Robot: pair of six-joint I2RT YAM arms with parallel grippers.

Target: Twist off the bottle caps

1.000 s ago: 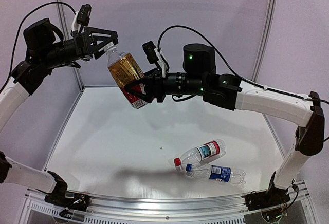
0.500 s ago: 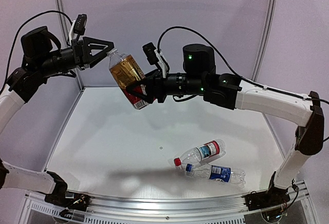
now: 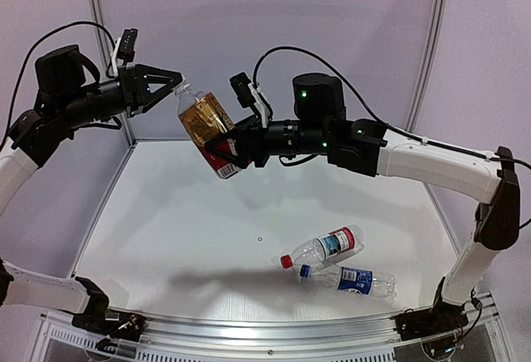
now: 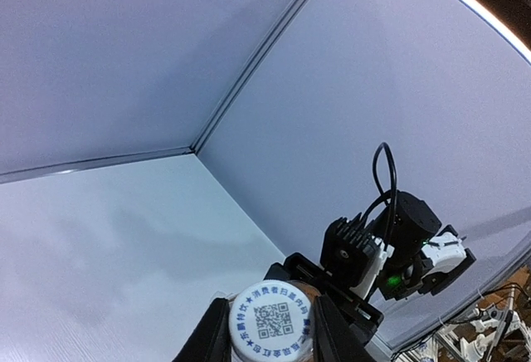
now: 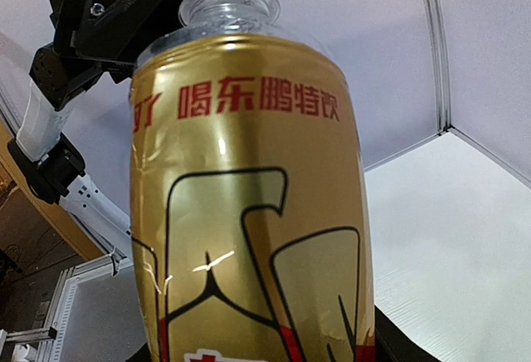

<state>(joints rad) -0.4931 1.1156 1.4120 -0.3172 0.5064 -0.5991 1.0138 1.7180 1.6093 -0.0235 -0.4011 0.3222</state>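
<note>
High above the counter (image 3: 166,229), the right end effector (image 3: 218,153) clamps the amber bottle (image 3: 202,115) low on its label as the left end effector (image 3: 176,86) grips its white cap (image 4: 271,322), a small, probably slick piece best pinched squarely across its sides.

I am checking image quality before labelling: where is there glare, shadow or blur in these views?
Top view: even light, a soft shadow on the table near the front edge. Right wrist view: small glints on the bottle, label text sharp. Left wrist view: cap print sharp, an overexposed strip at the top right.
</note>
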